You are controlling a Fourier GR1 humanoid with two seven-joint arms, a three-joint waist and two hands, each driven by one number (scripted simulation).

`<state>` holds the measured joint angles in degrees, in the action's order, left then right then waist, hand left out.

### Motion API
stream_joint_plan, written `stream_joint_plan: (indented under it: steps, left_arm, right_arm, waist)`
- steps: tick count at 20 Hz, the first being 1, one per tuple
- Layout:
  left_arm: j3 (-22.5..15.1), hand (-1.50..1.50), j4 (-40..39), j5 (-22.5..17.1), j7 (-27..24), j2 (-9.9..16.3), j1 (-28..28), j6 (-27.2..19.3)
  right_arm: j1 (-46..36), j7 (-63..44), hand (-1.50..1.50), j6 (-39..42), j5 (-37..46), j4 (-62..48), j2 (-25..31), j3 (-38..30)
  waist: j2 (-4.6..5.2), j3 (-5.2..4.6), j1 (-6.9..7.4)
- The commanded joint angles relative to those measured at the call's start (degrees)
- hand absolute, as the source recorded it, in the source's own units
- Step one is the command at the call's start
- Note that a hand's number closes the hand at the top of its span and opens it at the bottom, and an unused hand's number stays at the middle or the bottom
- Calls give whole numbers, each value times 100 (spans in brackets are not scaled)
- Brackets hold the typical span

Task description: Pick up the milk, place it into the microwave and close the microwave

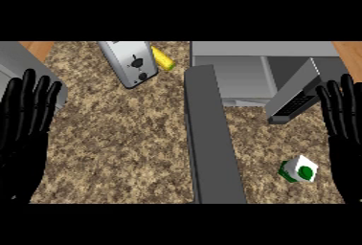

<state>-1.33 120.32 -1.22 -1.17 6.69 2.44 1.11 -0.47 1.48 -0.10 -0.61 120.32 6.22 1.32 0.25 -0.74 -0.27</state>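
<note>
Your right hand (344, 125) stands at the right edge of the head view with its fingers straight and spread, pointing up the frame, and it holds nothing. Your left hand (27, 119) mirrors it at the left edge: fingers straight, apart, pointing up, also holding nothing. Neither hand touches any object you can see.

Just inside your right hand, toward the lower right of the counter (120, 143), you find the milk (298, 170), a small white carton with green markings. It sits on the speckled stone surface, tipped at an angle to the frame, near your right hand but apart from it.

Above the milk, you see the microwave (247, 67) at the top right, its grey cavity open toward you. Its door (297, 95) is swung out from its left corner, and its control panel, with a dark strip, stands between the cavity and your right hand.

The door, a long grey panel (210, 143), runs down the middle of the counter from the microwave's left corner to the lower edge, splitting the worktop into left and right parts; the milk lies to its right.

Farther out, at the top left of centre, you see a silver toaster (130, 62) lying at a slant, with a yellow object (163, 59) just beside its right side. A grey block (21, 67) fills the upper left corner behind your left hand.
</note>
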Motion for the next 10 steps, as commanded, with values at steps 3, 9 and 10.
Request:
stream_joint_plan:
  steps: [3,9,10]
  left_arm:
    - [-13,-150,-12,270,-166,-150,-469,-155]
    - [-17,-150,248,-170,766,-580,-703,-545]
    - [-278,-150,239,27,340,-655,-1055,-602]
  right_arm:
    - [47,-320,-150,-803,701,142,-336,-103]
    - [415,-1018,-150,-1235,432,661,-613,727]
    - [816,-660,-150,-1040,375,647,-615,738]
  waist:
    - [-34,71,46]
    - [-41,71,62]
    - [-38,74,37]
